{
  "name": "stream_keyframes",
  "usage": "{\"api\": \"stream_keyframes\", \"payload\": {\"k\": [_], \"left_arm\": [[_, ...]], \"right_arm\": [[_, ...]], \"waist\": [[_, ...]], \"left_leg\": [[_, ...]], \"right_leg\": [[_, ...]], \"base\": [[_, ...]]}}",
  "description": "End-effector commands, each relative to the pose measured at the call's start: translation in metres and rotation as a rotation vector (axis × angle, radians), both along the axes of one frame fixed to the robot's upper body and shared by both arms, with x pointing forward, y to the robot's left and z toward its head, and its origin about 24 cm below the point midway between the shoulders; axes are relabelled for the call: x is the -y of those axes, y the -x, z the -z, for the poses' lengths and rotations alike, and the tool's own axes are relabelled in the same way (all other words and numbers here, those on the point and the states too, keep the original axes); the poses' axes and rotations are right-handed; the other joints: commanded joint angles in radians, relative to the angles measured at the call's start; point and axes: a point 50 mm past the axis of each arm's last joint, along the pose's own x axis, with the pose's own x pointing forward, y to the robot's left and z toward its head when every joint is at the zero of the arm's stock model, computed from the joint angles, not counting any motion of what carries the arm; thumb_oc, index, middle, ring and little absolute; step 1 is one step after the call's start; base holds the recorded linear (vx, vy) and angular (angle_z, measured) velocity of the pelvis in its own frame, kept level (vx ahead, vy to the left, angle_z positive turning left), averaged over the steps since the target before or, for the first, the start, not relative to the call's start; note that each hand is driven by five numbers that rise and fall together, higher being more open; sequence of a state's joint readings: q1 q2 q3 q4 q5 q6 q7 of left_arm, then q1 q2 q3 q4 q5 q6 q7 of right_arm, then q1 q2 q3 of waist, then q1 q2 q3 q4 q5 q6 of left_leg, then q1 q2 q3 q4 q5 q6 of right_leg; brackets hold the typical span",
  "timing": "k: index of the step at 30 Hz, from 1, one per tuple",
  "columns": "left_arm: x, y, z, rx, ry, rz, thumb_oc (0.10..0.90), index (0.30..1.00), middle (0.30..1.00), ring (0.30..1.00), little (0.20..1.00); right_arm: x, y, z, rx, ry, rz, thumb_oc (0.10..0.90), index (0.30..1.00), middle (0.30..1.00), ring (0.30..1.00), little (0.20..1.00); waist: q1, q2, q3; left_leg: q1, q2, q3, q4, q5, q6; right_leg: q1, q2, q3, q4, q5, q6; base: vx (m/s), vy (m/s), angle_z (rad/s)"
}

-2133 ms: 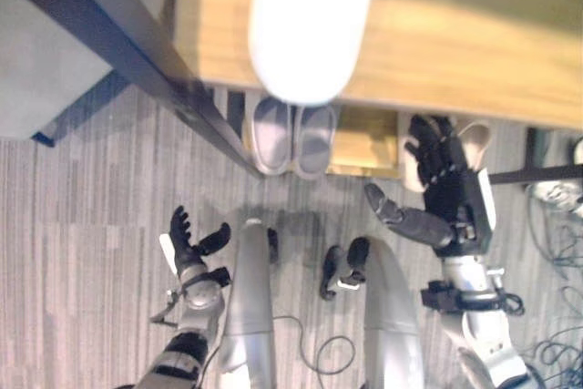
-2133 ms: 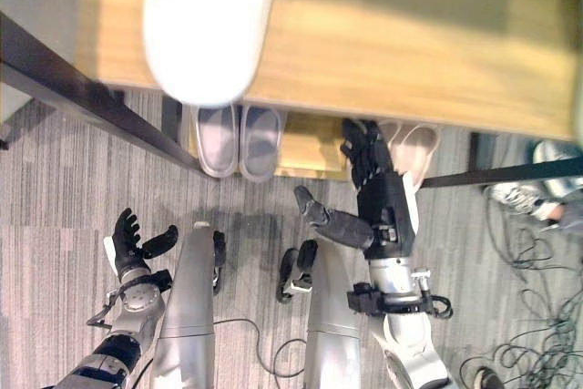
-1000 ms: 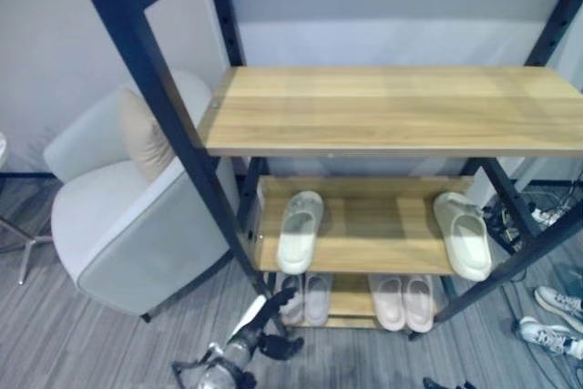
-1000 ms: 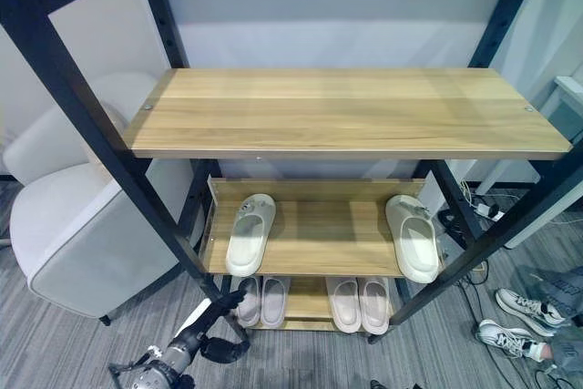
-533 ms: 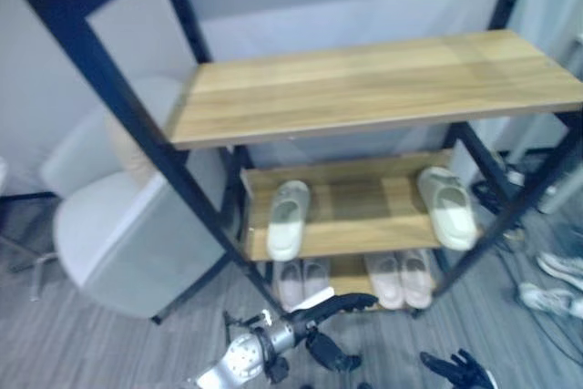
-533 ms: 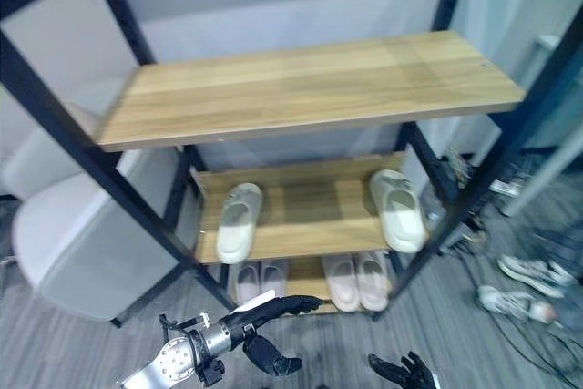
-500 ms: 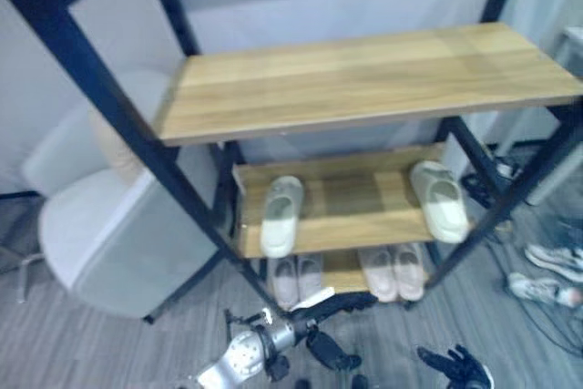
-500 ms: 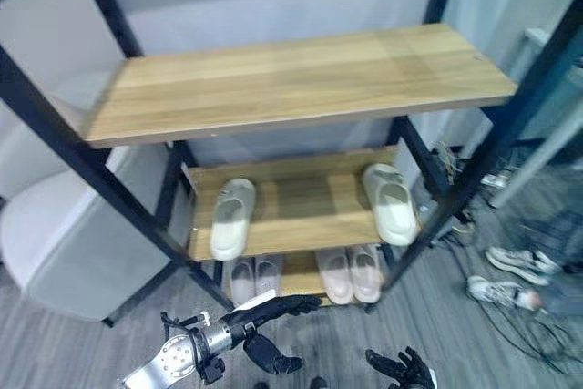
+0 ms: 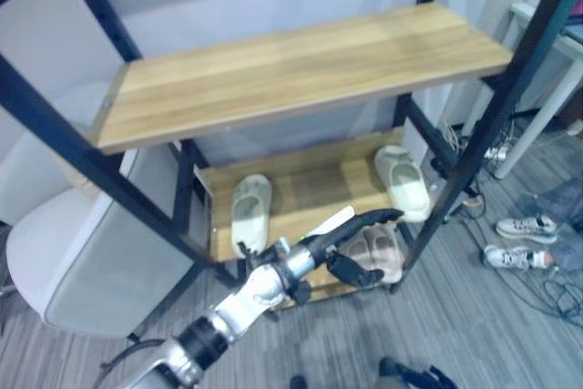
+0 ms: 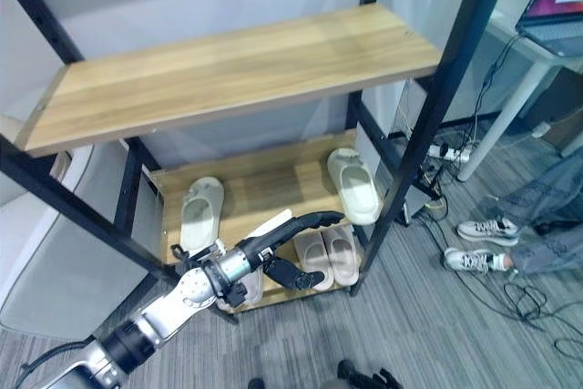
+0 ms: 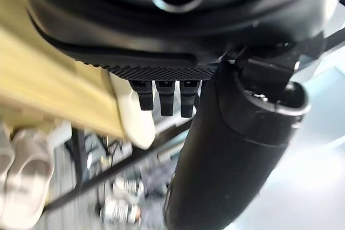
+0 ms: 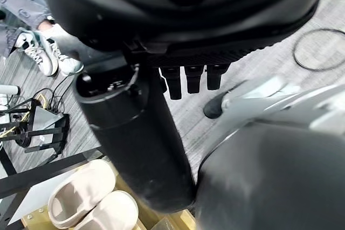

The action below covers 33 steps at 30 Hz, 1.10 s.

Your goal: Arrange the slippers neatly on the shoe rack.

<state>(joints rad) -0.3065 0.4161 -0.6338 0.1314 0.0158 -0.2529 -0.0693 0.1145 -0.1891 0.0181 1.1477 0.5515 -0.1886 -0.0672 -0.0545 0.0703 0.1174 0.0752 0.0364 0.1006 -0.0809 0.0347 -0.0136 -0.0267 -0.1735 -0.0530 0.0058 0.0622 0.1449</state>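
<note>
- We are holding our left hand [image 9: 351,243] out in front of the rack [image 9: 301,70], fingers stretched straight and spread loosely, thumb hanging apart below them, nothing in its hold.
- Its fingertips are reaching level with the front edge of the middle shelf [image 10: 264,190], with the bottom shelf just behind the palm.
- A cream slipper [image 9: 249,213] is lying on the middle shelf just above and to the left of this hand's wrist, heel toward us.
- Its mate [image 9: 404,184] is sitting well apart from it at the shelf's right end, just beyond the fingertips and up to the right, beside the black post [image 9: 483,125].
- A pinkish pair [image 10: 330,252] is resting side by side on the bottom shelf, right behind the thumb and partly covered by the hand.
- Another pale pair on the bottom shelf is hidden mostly behind our forearm.
- The top shelf [image 9: 291,66] is standing high above the hand.
- Our right hand [image 12: 194,79] is hanging low over the floor, fingers straight, thumb apart, holding nothing.
- Sneakers [image 9: 519,243] are on a person's feet far to the right.
</note>
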Motion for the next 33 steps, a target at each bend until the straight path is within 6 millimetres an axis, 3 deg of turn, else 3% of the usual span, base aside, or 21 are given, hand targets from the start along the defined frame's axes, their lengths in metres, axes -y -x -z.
{"api": "stream_keyframes", "payload": {"k": [1,4,7,8,11,12,14,16,17,27,33], "left_arm": [[-0.019,-0.024,-0.066,0.384,0.102,-0.167,0.800,0.900,0.900,0.900,0.900],[-0.036,-0.039,-0.064,0.497,-0.054,-0.310,0.800,0.900,0.900,0.900,0.900],[-0.050,-0.042,-0.062,0.519,-0.097,-0.387,0.800,0.900,0.900,0.900,0.900],[-0.076,-0.049,-0.061,0.573,-0.208,-0.503,0.800,0.900,0.900,0.900,0.900],[-0.097,-0.051,-0.062,0.607,-0.282,-0.586,0.800,0.900,0.900,0.900,0.900],[-0.128,-0.051,-0.061,0.639,-0.401,-0.698,0.800,0.900,0.900,0.900,0.900],[-0.141,-0.054,-0.057,0.622,-0.451,-0.763,0.800,0.900,0.900,0.900,0.900],[-0.141,-0.054,-0.057,0.623,-0.451,-0.763,0.800,0.900,0.900,0.900,0.900],[-0.157,-0.066,-0.060,0.619,-0.498,-0.863,0.800,0.900,0.900,0.900,0.900],[-0.173,-0.077,-0.063,0.637,-0.651,-0.927,0.800,0.900,0.900,0.900,0.900],[-0.176,-0.100,-0.086,0.708,-0.810,-0.947,0.800,0.900,0.900,0.900,0.900]], "right_arm": [[0.006,-0.001,-0.005,0.045,0.053,-0.070,0.800,0.900,0.900,0.900,0.900],[0.010,0.004,-0.006,0.039,0.064,-0.046,0.800,0.900,0.900,0.900,0.900],[0.015,0.007,-0.007,0.034,0.083,-0.016,0.800,0.900,0.900,0.900,0.900],[0.019,0.016,-0.006,0.010,0.091,0.011,0.800,0.900,0.900,0.900,0.900],[0.018,0.026,-0.004,-0.014,0.084,0.015,0.800,0.900,0.900,0.900,0.900],[0.019,0.042,-0.001,-0.083,0.090,-0.004,0.800,0.900,0.900,0.900,0.900],[0.016,0.051,0.001,-0.117,0.083,-0.015,0.800,0.900,0.900,0.900,0.900],[0.016,0.051,0.001,-0.117,0.083,-0.015,0.800,0.900,0.900,0.900,0.900],[0.023,0.049,-0.001,-0.113,0.101,-0.020,0.800,0.900,0.900,0.900,0.900],[0.030,0.026,-0.008,-0.044,0.161,-0.071,0.800,0.900,0.900,0.900,0.900],[0.037,0.004,-0.015,0.038,0.189,-0.050,0.800,0.900,0.900,0.900,0.900]], "waist": [[0.002,-0.025,-0.092],[-0.006,-0.023,-0.096],[-0.012,-0.020,-0.099],[-0.018,-0.014,-0.101],[-0.020,-0.011,-0.105],[-0.020,-0.004,-0.113],[-0.024,-0.002,-0.114],[-0.024,-0.002,-0.114],[-0.034,0.002,-0.105],[-0.051,0.004,-0.088],[-0.063,0.005,-0.060]], "left_leg": [[-0.006,-0.081,-0.062,-0.005,-0.104,0.029],[-0.030,-0.076,-0.075,-0.006,-0.087,0.011],[-0.038,-0.073,-0.077,-0.006,-0.090,0.007],[-0.037,-0.068,-0.071,-0.006,-0.088,0.002],[-0.033,-0.066,-0.061,-0.006,-0.091,-0.001],[-0.027,-0.061,-0.049,-0.006,-0.105,-0.008],[-0.029,-0.059,-0.042,-0.006,-0.105,-0.011],[-0.029,-0.059,-0.042,-0.006,-0.105,-0.011],[-0.047,-0.056,-0.040,-0.006,-0.097,-0.016],[-0.110,-0.052,-0.027,-0.006,-0.086,-0.019],[-0.164,-0.054,-0.026,-0.006,-0.074,-0.018]], "right_leg": [[0.008,-0.006,-0.006,0.002,-0.041,0.037],[0.020,0.004,-0.032,-0.022,-0.040,0.029],[0.021,0.008,-0.042,-0.031,-0.039,0.026],[0.020,0.017,-0.037,-0.044,-0.033,0.022],[0.030,0.021,-0.031,-0.069,-0.024,0.020],[0.043,0.026,-0.026,-0.093,-0.031,0.021],[0.041,0.030,-0.024,-0.093,-0.034,0.020],[0.041,0.030,-0.023,-0.093,-0.034,0.019],[0.028,0.033,-0.025,-0.093,-0.033,0.018],[-0.039,0.038,-0.009,-0.093,-0.021,0.018],[-0.094,0.038,-0.013,-0.085,-0.010,0.020]], "base": [[0.04,-0.117,-0.04],[0.00,-0.110,0.21],[0.04,-0.060,0.20],[0.03,-0.070,0.08],[0.09,-0.048,-0.13],[0.10,-0.058,-0.21],[0.07,-0.037,-0.12],[0.02,-0.008,-0.19],[0.04,-0.007,-0.15],[0.01,0.009,-0.05],[0.00,0.041,-0.05]]}}
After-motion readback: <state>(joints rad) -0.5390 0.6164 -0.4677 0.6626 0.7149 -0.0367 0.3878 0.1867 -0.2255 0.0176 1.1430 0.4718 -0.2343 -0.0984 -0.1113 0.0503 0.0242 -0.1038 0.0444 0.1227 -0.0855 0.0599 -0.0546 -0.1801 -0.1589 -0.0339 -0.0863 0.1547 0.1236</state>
